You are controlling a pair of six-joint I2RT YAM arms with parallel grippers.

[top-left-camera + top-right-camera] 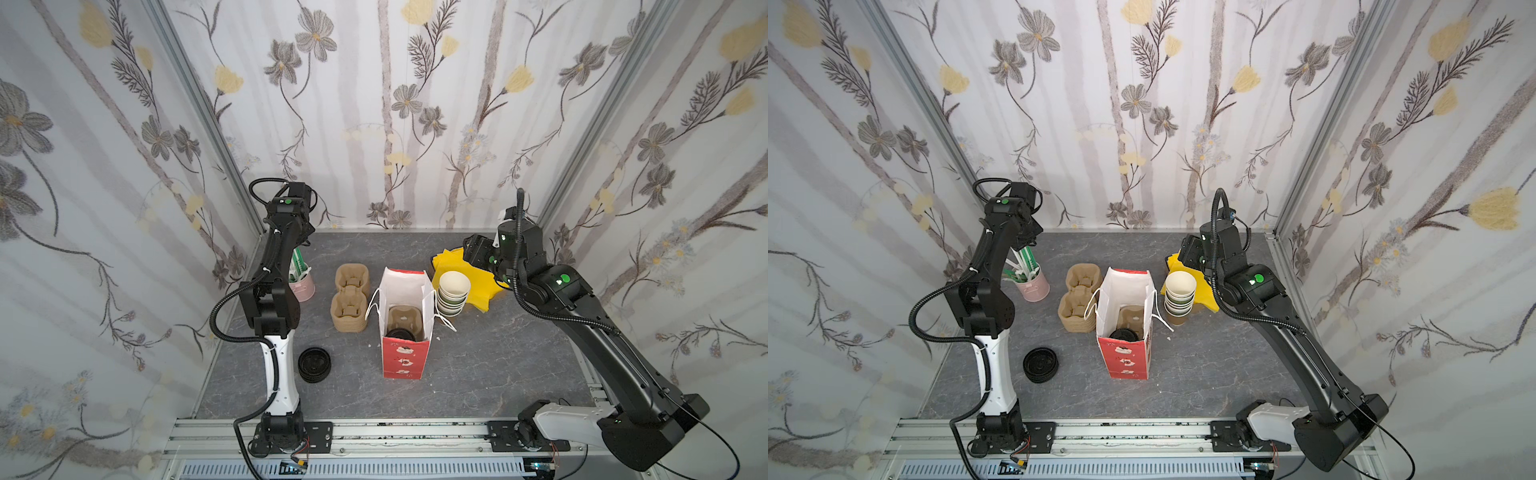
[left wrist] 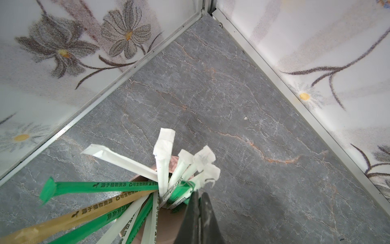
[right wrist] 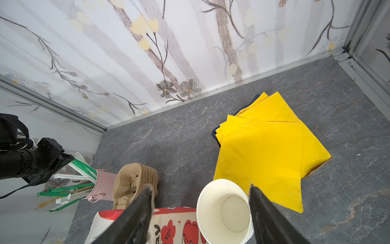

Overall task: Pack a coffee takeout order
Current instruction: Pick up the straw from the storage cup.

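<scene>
Two left fingers (image 2: 207, 217) sit shut by the straws; right fingers (image 3: 139, 211) gape empty near paper cups (image 3: 223, 209).

Black arms (image 1: 274, 291) with white lower links (image 1: 280, 374); corrugated black cables (image 1: 216, 316); green dots (image 1: 564, 279).

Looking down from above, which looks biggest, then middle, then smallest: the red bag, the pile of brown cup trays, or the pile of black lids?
In a top view, biggest first:
1. Red bag
2. Brown cup trays
3. Black lids
</scene>
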